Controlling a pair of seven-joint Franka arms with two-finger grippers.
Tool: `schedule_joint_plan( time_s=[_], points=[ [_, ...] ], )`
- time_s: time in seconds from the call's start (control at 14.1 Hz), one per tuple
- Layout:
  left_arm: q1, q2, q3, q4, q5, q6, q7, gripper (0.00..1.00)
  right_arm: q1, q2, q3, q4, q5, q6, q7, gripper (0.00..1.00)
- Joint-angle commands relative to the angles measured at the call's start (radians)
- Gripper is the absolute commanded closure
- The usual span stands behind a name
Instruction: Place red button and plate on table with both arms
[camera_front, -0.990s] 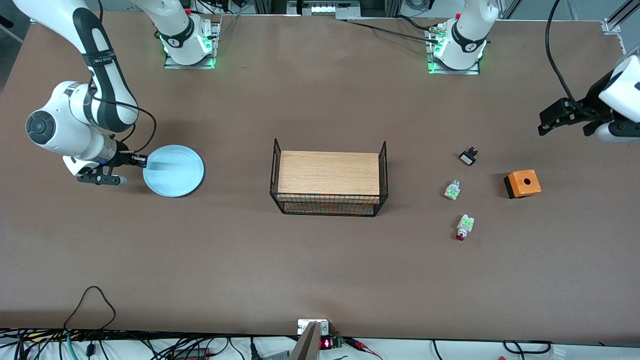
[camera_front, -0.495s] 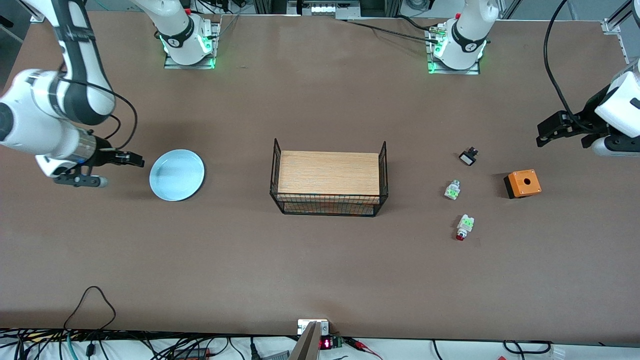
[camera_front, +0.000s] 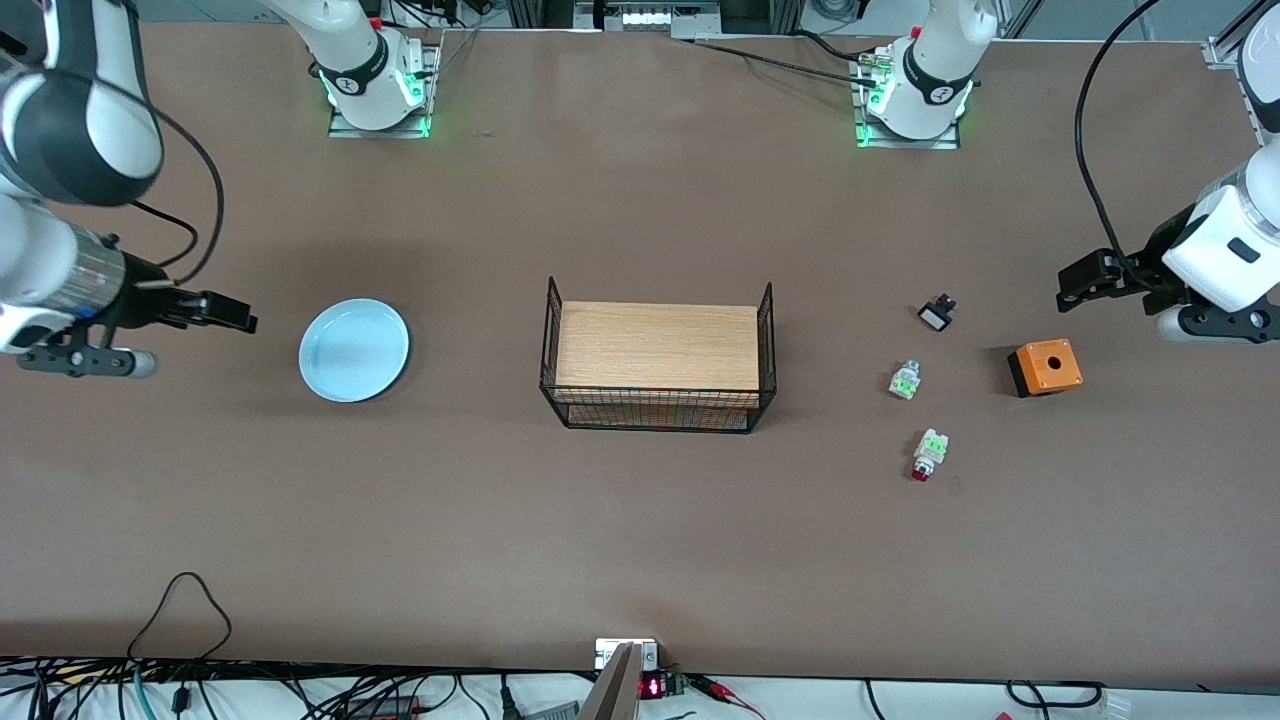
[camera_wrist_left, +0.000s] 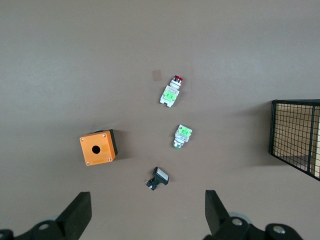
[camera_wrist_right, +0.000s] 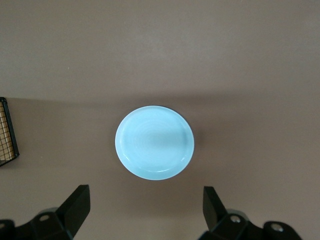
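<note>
- red button (camera_front: 927, 456) is lying on its side on the table (camera_front: 640, 560), toward the left arm's end, nearer the front camera than the green-and-white part (camera_front: 905, 380). Long axis is running nearly toward the front camera, slightly tilted; red cap is pointing at the camera side, green block at the robot side.
- plate (camera_front: 354, 350) is sitting flat on the table toward the right arm's end, well apart from the wire rack (camera_front: 658, 366). It's round, so no heading.
- right gripper (camera_front: 215, 310) is hanging over bare table just beside the plate, jaws wide, holding nothing; in the right wrist view the plate (camera_wrist_right: 154, 142) is showing clear between the fingers.
- left gripper (camera_front: 1085, 280) is hovering near the orange box (camera_front: 1045, 367), jaws wide, empty.
- Both items are looking placed, so the risk I'm seeing is mostly disturbance:
  - the right arm could clip the plate rim if it is moving off low, sliding or tipping it.
  - the left arm could be knocking the orange box or the small black part (camera_front: 937, 314) if it drops.
  - the button could roll if nudged, since it isn't standing on a flat face.
</note>
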Motion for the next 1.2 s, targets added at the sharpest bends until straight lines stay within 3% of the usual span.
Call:
schedule_joint_plan(
  time_s=[0.0, 0.14, 0.5, 0.71, 1.13],
  points=[
    [0.015, 0.017, -0.006, 0.040, -0.021, -0.010, 0.027, 0.00, -0.042, 0.010, 0.061, 0.100, -0.075, -0.090, 0.016, 0.00],
    [0.015, 0.017, -0.006, 0.040, -0.031, -0.010, 0.025, 0.00, -0.099, 0.004, 0.069, 0.121, -0.063, -0.096, -0.002, 0.00],
    [0.013, 0.021, -0.006, 0.076, -0.047, -0.010, 0.025, 0.00, -0.107, -0.012, 0.061, 0.138, -0.081, -0.168, 0.004, 0.00],
    [0.015, 0.021, -0.006, 0.080, -0.036, -0.010, 0.027, 0.00, -0.107, -0.068, 0.063, 0.034, -0.081, -0.055, 0.004, 0.00],
    [0.010, 0.024, -0.006, 0.082, -0.036, 0.027, 0.028, 0.00, -0.104, -0.075, 0.063, 0.022, -0.083, -0.033, -0.062, 0.00]
  ],
)
